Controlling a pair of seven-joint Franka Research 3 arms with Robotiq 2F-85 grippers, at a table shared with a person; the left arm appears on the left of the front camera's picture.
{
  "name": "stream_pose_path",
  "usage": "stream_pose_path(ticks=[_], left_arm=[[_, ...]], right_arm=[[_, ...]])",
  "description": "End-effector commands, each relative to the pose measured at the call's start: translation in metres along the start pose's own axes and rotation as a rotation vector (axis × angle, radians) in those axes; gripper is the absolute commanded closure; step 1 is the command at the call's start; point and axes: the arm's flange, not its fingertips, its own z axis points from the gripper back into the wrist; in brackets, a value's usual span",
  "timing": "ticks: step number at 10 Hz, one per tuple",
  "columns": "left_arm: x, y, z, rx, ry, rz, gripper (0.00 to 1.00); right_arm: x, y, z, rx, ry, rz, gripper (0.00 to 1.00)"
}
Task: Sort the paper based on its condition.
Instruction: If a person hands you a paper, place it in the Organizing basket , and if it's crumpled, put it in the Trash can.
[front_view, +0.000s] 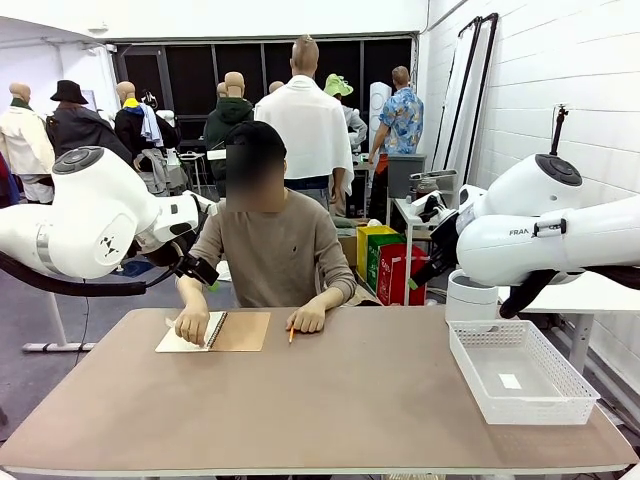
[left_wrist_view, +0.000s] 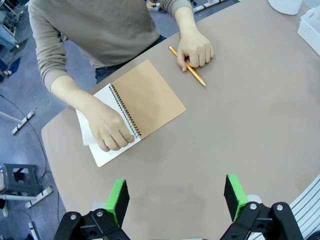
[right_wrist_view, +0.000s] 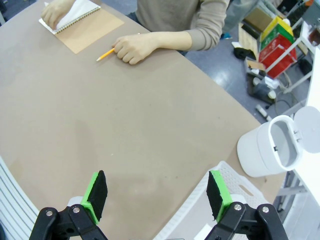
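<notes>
- Front view: thin white paper sheet lies flat under the person's hand, touching a brown cardboard spiral notebook. A white plastic mesh basket sits near the table's right edge.
- Left wrist view: left gripper, fingers apart, hangs over bare brown tabletop.
- Right wrist view: right gripper, fingers apart, hangs beside the basket's rim, with a round white bin nearby.

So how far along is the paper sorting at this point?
Nothing looks sorted yet. In hand: the person's hand presses on the white paper at the spiral notebook, and the other hand rests on the pencil. The left gripper and right gripper hang open over the table, holding nothing. Left: every sheet must reach a place, perhaps the white basket.
</notes>
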Motion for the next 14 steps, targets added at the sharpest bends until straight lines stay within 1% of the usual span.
stream_pose_path(ticks=[1, 14], left_arm=[[-0.0004, 0.0005, 0.0000, 0.000, 0.000, -0.001, 0.00], [-0.0004, 0.0005, 0.0000, 0.000, 0.000, -0.001, 0.00]], right_arm=[[-0.0001, -0.0002, -0.0001, 0.000, 0.000, 0.000, 0.00], [-0.0001, -0.0002, -0.0001, 0.000, 0.000, 0.000, 0.00]])
